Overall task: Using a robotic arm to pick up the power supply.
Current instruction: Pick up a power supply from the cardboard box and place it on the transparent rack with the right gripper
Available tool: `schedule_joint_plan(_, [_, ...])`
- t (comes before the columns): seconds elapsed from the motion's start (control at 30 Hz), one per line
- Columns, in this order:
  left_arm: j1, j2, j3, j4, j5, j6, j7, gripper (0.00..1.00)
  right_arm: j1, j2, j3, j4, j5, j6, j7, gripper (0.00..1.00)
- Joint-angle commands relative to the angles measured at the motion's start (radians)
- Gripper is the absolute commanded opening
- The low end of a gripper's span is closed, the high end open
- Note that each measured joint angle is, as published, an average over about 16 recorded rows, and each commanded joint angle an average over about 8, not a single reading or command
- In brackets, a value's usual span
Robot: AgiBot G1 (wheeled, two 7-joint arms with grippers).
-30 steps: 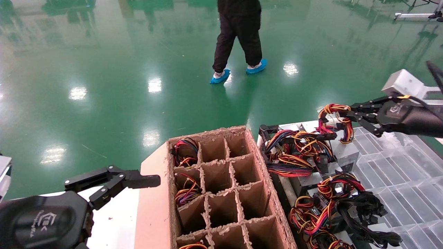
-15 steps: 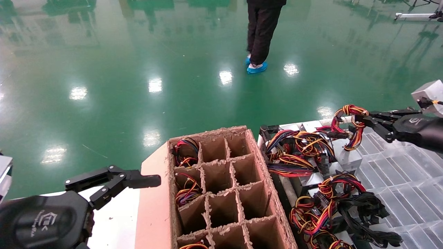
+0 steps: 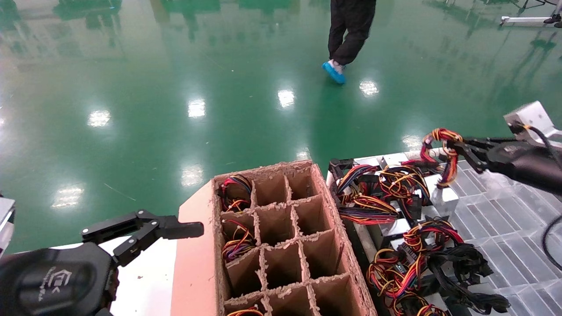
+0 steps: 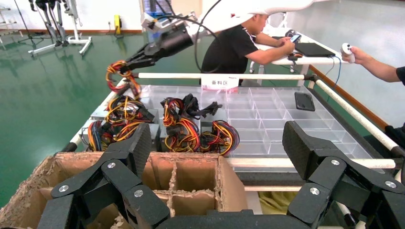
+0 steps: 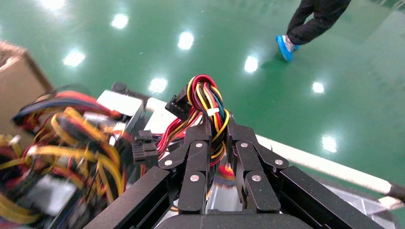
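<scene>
The right arm [image 3: 522, 160] reaches in from the right, and my right gripper [image 3: 458, 147] is shut on the looped red, yellow and black cable bundle [image 3: 440, 147] of a power supply. That supply's silver box [image 3: 444, 196] sits tilted below the bundle, at the far end of the clear tray. From the right wrist the cables [image 5: 207, 98] rise between the closed fingers [image 5: 196, 157] of the right gripper [image 5: 218, 129]. My left gripper [image 3: 175, 228] stays parked and open by the near left of the cardboard box; the left gripper [image 4: 217, 148] holds nothing.
A cardboard divider box [image 3: 197, 245] stands in the middle, with cable bundles in some left cells. Other power supplies with tangled cables [image 3: 412, 259] fill the left side of the clear compartment tray [image 3: 509, 219]. A person [image 3: 349, 35] walks on the green floor.
My right gripper has drawn back to the right with the cable bundle, and the silver box has shifted with it. The person has walked to the right. The left arm has not moved.
</scene>
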Motion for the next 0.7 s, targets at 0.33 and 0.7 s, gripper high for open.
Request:
schedule_joint_plan(0.33, [0.000,0.000,0.001,0.000,0.000,0.000,0.000,1.00,-0.025,-0.060,0.020,0.039,0.030,0.139,-0.021,0.00])
schedule_joint_plan(0.7, [0.000,0.000,0.001,0.000,-0.001,0.000,0.001,1.00,-0.047,-0.042,0.005,0.037,0.009,0.152,-0.034,0.00])
